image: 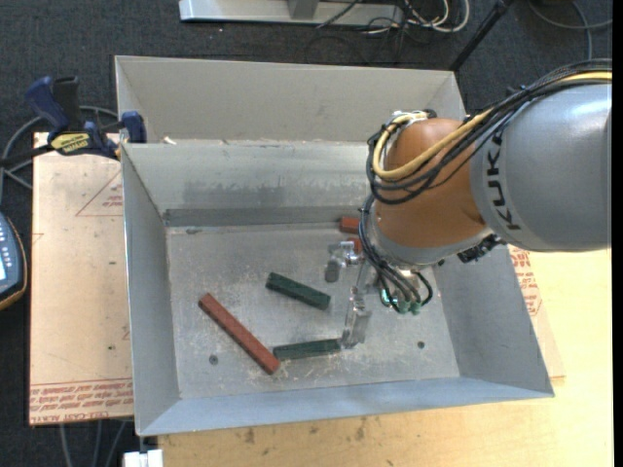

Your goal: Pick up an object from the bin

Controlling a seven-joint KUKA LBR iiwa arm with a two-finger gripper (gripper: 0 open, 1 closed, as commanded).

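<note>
Near the front of the bin [292,402], your gripper [352,331] sits at the right end of the lower green bar [307,350]; open or closed, you can't tell. Off-centre, it may just shove it into the red bar [238,332].

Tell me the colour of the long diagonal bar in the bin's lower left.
The long bar is reddish brown, clearest in the camera view.

One camera looks down on the bin [282,105] from above at a slant, its far wall toward the top and its near rim at the bottom. It sits fairly close: the bin takes most of the view, with floor [58,17] around it. The arm [555,173] enters from the right
</note>
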